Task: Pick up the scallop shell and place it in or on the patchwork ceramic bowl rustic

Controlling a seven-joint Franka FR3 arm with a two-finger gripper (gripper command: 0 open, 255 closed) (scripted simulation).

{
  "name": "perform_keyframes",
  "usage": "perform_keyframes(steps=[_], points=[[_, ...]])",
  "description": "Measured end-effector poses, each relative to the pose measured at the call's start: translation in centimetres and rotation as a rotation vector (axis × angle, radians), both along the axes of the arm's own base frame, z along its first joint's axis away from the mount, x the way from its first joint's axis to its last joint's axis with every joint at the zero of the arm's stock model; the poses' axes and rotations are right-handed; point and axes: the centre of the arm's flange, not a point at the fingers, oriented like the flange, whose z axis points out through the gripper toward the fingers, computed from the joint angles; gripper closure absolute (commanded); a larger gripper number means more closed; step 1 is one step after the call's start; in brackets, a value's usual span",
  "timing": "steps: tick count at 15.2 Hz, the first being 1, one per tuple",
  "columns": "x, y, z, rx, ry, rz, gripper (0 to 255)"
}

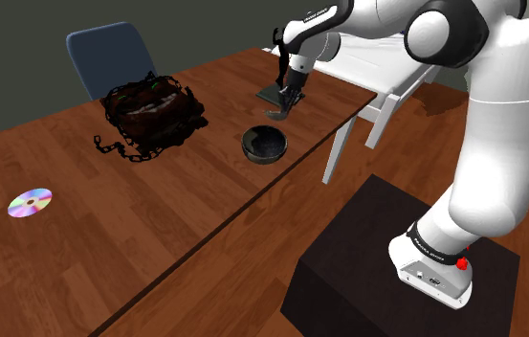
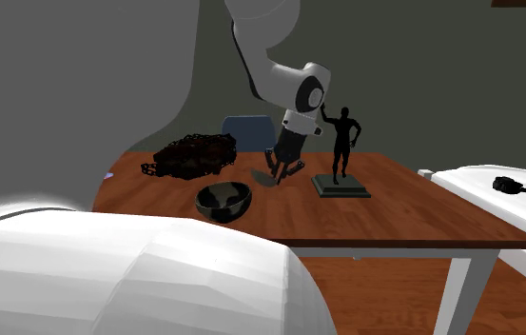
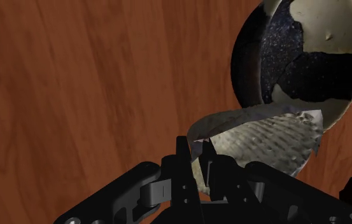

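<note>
Wooden table (image 1: 109, 220): gripper (image 3: 195, 149) clasps scallop shell (image 3: 267, 143) near patchwork bowl (image 3: 295, 57).

We take this for a room in a home, most likely a dining or living room. We see a long wooden table (image 1: 109, 239) with a blue padded chair (image 1: 109, 57) at its far side, a wooden plank floor (image 1: 253, 268) and plain grey walls (image 2: 441, 76). A white table (image 1: 386, 77) stands just beside the wooden one. What lies on the wooden table is household stuff: a glazed bowl (image 1: 264, 145), a dark figurine (image 2: 342, 143) of a man on a base, a shiny disc (image 1: 30, 202) and a dark heap of chain (image 1: 152, 110).
</note>
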Motion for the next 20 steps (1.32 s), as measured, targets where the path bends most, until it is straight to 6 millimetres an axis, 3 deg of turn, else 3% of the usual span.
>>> perform_keyframes(steps=[14,17,20], points=[[0.0,0.0,7.2,0.0,0.0,0.0,255],[-1.1,2.4,7.8,0.0,0.0,0.001,255],[-2.5,6.2,7.8,0.0,0.0,0.001,255]])
